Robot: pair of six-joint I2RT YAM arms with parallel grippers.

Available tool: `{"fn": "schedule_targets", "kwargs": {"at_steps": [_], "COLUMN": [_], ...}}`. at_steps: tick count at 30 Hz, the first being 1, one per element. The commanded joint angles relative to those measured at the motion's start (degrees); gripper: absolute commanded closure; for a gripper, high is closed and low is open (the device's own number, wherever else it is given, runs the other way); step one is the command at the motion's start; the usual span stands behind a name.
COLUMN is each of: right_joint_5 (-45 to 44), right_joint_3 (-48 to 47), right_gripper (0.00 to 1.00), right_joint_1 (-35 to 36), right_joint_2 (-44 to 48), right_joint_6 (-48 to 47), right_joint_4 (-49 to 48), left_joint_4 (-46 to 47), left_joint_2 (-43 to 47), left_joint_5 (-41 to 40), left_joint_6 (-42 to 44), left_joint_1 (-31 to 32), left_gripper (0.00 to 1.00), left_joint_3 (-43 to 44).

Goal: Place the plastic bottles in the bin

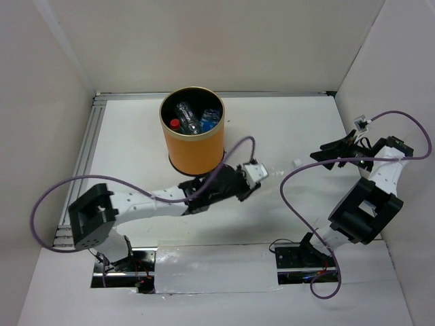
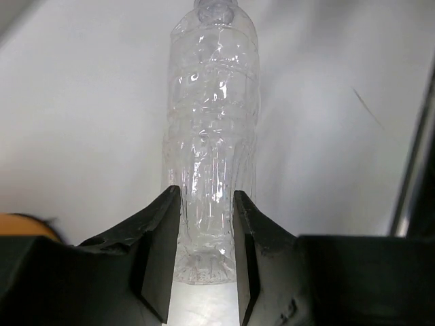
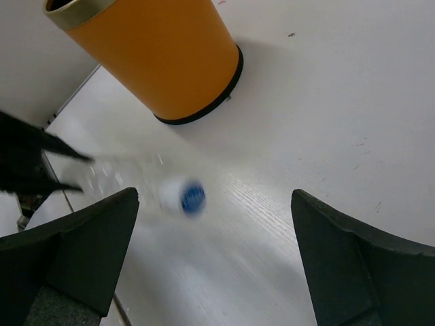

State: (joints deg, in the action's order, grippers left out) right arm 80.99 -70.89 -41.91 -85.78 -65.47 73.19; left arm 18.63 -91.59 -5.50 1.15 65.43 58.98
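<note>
We find the left gripper closed part-way on a clear, crumpled plastic bottle. Its two black fingers press opposite sides of the lower body near the base, and the capped neck points away from the wrist. We judge this low grip to be deliberate: the thin wall gives under pressure, while the ribbed section near the base offers firmer purchase. In the overhead view this bottle sits at the tip of the outstretched left arm, just beside the foot of the orange cylindrical bin with the gold rim, on its near right side. The bottle is clear of the white table; the right wrist view shows it blurred. The bin already holds several plastic bottles, among them a red-capped one and a blue-labelled one. The right gripper stands fully spread with nothing between its fingers, parked well to the right, which we read as keeping it out of the left arm's path. We judge the step in hand to be carrying the gripped bottle up over the rim; the wide mouth leaves ample margin for release.
</note>
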Motion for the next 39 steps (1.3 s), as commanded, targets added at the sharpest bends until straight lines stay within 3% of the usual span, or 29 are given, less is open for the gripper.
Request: {"fn": "schedule_targets", "kwargs": {"at_steps": [1,6,12,18,25,26,27,28,29,30,31,39], "right_joint_5": [1.28,-4.43,-15.31,-20.34,-22.1,-22.63,-23.85,-24.47,-25.09,-25.61,-27.36,-36.86], "right_joint_3": [0.67,3.64,12.86,17.8,17.81,17.81,17.81,17.81,17.81,17.81,17.81,17.81], "right_gripper": [0.0,0.0,0.0,0.0,0.0,0.0,0.0,0.0,0.0,0.0,0.0,0.0], "right_joint_1": [-0.36,3.4,9.03,13.07,13.61,14.22,14.23,14.23,14.75,14.75,14.75,15.98], "right_joint_2": [1.49,3.25,11.15,15.2,14.67,14.67,14.67,14.67,14.67,14.67,14.67,16.69], "right_joint_6": [-3.08,-5.19,1.83,6.14,9.22,9.22,11.05,11.07,11.59,12.29,15.08,31.43], "right_joint_4": [2.05,0.83,-13.93,-20.97,-23.35,-23.88,-25.19,-25.2,-25.72,-26.77,-27.83,-40.9], "left_joint_4": [1.76,3.24,7.46,10.63,3.88,2.13,-0.59,-0.62,-0.62,-0.09,-0.09,-2.1], "left_joint_2": [8.08,14.15,16.53,17.59,16.97,16.1,15.4,15.39,15.39,16.35,17.66,27.24], "left_joint_5": [-3.55,-8.64,-19.19,-17.8,-18.5,-18.5,-17.98,-17.97,-17.97,-17.19,-17.18,-16.22], "left_joint_6": [-0.8,0.26,0.26,-4.3,-7.12,-7.91,-9.13,-9.67,-9.67,-9.67,-9.67,-5.37], "left_joint_1": [-3.63,-10.03,-18.84,-27.89,-33.16,-33.96,-33.96,-33.96,-34.49,-34.49,-33.8,-27.64], "left_gripper": [1.0,1.0,1.0,1.0,0.98,0.92,0.69,0.69,0.35,0.1,0.0,0.0], "left_joint_3": [2.02,3.95,5.09,5.71,3.78,3.77,3.25,3.25,1.33,0.62,0.61,1.84]}}
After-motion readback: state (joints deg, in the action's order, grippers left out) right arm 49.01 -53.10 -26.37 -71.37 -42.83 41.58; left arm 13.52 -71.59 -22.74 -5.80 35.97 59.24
